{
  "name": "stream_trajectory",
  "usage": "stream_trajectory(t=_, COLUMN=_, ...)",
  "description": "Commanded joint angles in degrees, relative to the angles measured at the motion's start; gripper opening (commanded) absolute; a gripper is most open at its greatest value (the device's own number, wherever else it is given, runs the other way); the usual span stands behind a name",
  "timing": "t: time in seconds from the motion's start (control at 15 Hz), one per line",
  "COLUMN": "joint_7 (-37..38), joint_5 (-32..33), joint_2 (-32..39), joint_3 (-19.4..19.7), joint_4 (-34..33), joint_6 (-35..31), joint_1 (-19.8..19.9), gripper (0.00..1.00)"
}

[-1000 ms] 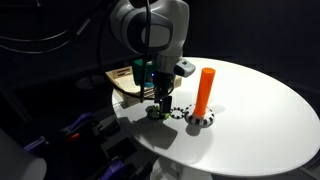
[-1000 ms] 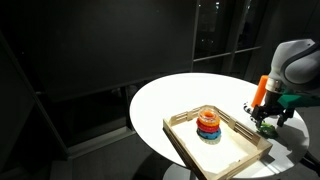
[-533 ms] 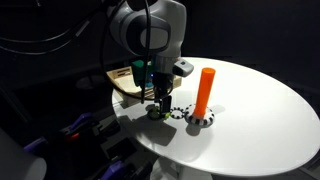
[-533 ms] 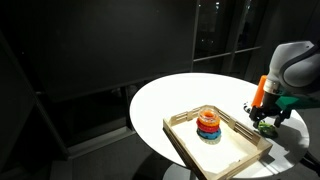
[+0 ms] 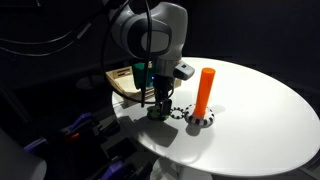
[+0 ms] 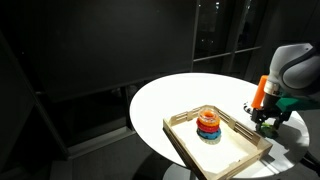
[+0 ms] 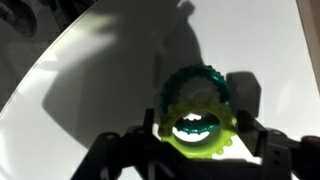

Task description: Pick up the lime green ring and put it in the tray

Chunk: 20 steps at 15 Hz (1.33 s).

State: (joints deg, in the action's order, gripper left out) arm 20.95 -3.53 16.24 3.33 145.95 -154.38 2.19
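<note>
In the wrist view the lime green ring (image 7: 196, 149) lies on the white table, partly over a dark teal ring (image 7: 200, 80). My gripper (image 7: 197, 132) is down at the table with an open finger on each side of the lime green ring. In both exterior views the gripper (image 5: 156, 108) (image 6: 264, 122) stands low at the table's edge, close beside the tray (image 6: 183, 117) (image 5: 122, 84). The lime green ring shows as a small spot under the fingers (image 5: 154, 114).
An orange peg (image 5: 206, 88) (image 6: 261, 90) stands on a checkered base (image 5: 201, 121), and a checkered ring (image 5: 178, 112) lies next to the gripper. A stack of coloured rings (image 6: 208, 125) sits in the tray. The round white table (image 5: 260, 110) drops off near the gripper.
</note>
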Motion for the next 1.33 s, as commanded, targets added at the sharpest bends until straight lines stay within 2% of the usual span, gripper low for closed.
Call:
stream_trajectory(t=0.0, joint_7=-0.4, joint_5=-1.15, joint_2=0.9, joint_3=1.04, joint_4=-0.67, joint_6=-0.66, joint_1=-0.78, gripper=0.51)
stream_trajectory(t=0.47, joint_7=-1.33, joint_5=-2.8, joint_2=-2.69, joint_3=0.34, joint_4=-0.26, joint_6=0.82, joint_1=-0.34, gripper=0.49)
stream_trajectory(t=1.13, joint_7=-9.37, joint_5=-16.88, joint_2=-9.4, joint_3=-5.93, joint_4=-1.21, joint_6=4.56, joint_1=-0.13, gripper=0.49)
stream_trajectory(t=1.27, joint_7=-10.08, joint_5=-17.98, joint_2=-10.26, joint_3=-6.37, joint_4=-1.68, joint_6=5.81, joint_1=-0.83, gripper=0.49)
